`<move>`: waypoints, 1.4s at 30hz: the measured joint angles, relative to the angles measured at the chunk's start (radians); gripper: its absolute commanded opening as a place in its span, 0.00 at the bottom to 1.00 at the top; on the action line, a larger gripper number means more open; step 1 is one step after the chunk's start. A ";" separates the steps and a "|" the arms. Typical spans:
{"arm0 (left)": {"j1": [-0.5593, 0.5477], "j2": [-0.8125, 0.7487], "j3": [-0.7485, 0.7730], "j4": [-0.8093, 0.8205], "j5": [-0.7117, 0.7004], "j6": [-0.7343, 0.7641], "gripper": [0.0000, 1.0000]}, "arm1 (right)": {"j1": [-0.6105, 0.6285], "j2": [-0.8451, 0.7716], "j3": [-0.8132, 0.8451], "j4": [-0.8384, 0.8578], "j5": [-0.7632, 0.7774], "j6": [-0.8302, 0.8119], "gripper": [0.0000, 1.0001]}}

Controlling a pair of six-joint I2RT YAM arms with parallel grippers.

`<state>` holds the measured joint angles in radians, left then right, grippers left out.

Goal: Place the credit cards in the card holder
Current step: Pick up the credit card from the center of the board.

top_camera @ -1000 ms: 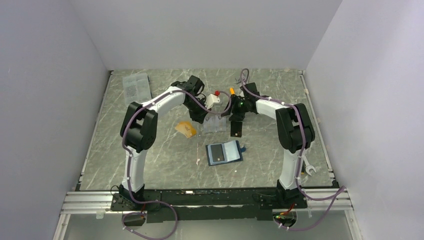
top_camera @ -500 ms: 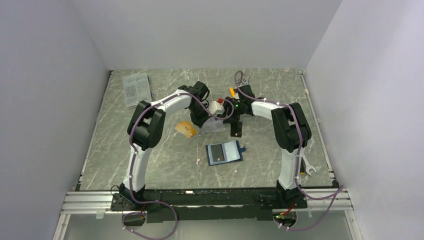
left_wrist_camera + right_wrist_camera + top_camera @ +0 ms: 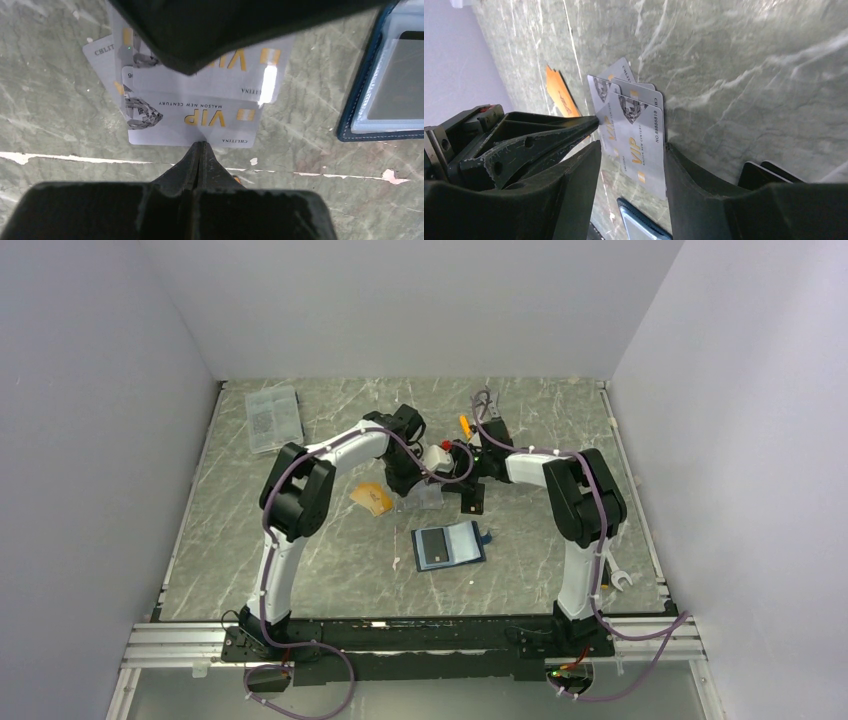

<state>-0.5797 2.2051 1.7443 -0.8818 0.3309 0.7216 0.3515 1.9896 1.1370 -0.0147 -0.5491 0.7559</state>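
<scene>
Left gripper (image 3: 201, 145) closed, empty, tip touching silvery-white plastic VIP cards (image 3: 192, 117). Right gripper (image 3: 633, 147) jaws apart, straddling top card. Likely thin, stiff, slick: pinch opposite edges. Navy leather wallet (image 3: 449, 544) near both.

The top camera sits high up behind both arms and looks down at the whole table (image 3: 300, 570) from far off. The left wrist camera sits right behind the left claw (image 3: 200, 146) and looks down from very close. The right wrist camera looks out past the right claw (image 3: 633, 146), low and tipped sideways. Both wrist views share the silver cards (image 3: 192, 120) just ahead of each claw.
</scene>
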 measured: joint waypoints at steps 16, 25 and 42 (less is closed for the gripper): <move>-0.029 0.018 0.018 -0.004 0.074 -0.013 0.00 | 0.003 -0.013 -0.077 0.092 -0.063 0.046 0.47; -0.029 0.038 0.050 -0.011 0.094 -0.038 0.00 | -0.007 -0.014 -0.122 0.137 -0.092 0.064 0.37; -0.029 0.039 0.051 -0.008 0.094 -0.055 0.00 | -0.018 -0.024 -0.157 0.129 -0.105 0.072 0.27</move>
<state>-0.6086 2.2444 1.7958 -0.8898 0.4248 0.6670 0.3336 1.9659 0.9798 0.1146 -0.6544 0.8284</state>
